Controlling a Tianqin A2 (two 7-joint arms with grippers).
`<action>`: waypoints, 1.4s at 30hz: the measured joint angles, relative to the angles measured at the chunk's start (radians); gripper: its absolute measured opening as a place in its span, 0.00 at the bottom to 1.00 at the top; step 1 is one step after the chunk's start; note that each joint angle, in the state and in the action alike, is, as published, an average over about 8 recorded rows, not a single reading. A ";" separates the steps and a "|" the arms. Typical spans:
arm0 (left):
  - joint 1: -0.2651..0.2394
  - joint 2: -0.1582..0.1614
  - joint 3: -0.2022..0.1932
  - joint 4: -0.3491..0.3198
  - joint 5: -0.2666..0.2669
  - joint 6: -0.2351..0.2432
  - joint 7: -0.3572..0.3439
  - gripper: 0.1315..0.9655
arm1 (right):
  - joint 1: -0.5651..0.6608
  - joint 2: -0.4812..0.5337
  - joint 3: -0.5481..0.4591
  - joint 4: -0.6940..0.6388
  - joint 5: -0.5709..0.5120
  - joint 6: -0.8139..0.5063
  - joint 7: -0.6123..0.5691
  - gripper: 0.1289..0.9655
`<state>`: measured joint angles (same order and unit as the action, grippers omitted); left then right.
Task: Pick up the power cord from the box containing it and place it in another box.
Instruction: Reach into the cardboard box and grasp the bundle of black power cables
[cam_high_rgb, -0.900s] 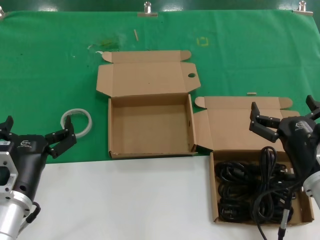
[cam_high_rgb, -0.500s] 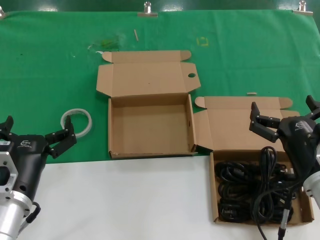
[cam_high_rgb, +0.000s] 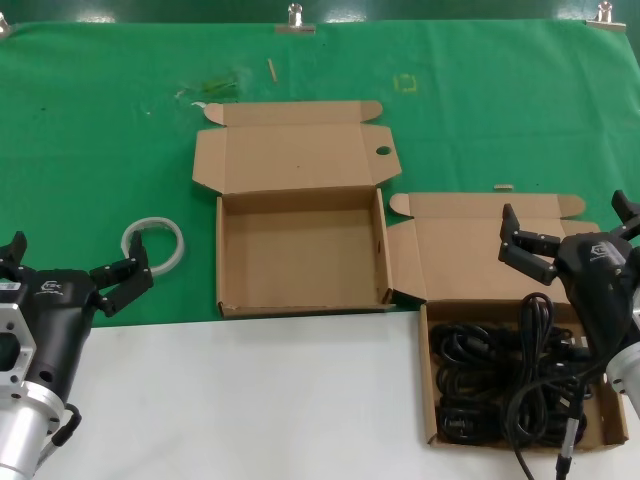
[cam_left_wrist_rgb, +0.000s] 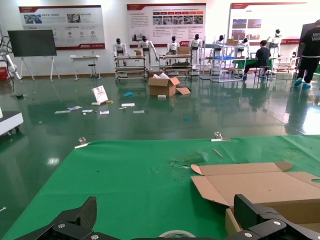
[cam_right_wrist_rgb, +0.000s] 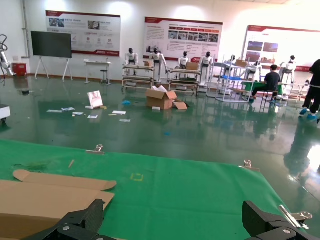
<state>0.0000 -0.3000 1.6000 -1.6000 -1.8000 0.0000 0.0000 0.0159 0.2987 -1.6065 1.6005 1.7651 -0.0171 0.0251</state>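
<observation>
From the head view, the power cord (cam_high_rgb: 500, 385) lies coiled in the box containing it (cam_high_rgb: 430, 260), just below the right gripper (cam_high_rgb: 570, 235), whose fingers are spread wide and hold nothing. Another box (cam_high_rgb: 300, 250) sits beside it with a bare floor. The left gripper (cam_high_rgb: 70, 270) waits far off, fingers apart. In the left wrist view, two black fingertips (cam_left_wrist_rgb: 252, 212) show. The right wrist view hides the cord.
</observation>
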 joint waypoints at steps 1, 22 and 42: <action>0.000 0.000 0.000 0.000 0.000 0.000 0.000 1.00 | 0.000 0.000 0.000 0.000 0.000 0.000 0.000 1.00; 0.000 0.000 0.000 0.000 0.000 0.000 0.000 1.00 | 0.000 0.003 -0.007 0.004 0.006 0.006 -0.006 1.00; 0.000 0.000 0.000 0.000 0.000 0.000 0.000 0.73 | -0.052 0.100 -0.370 0.166 0.543 0.591 -0.348 1.00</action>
<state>0.0000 -0.3000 1.6000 -1.6000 -1.7999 0.0000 0.0000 -0.0364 0.3990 -1.9763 1.7665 2.3077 0.5741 -0.3228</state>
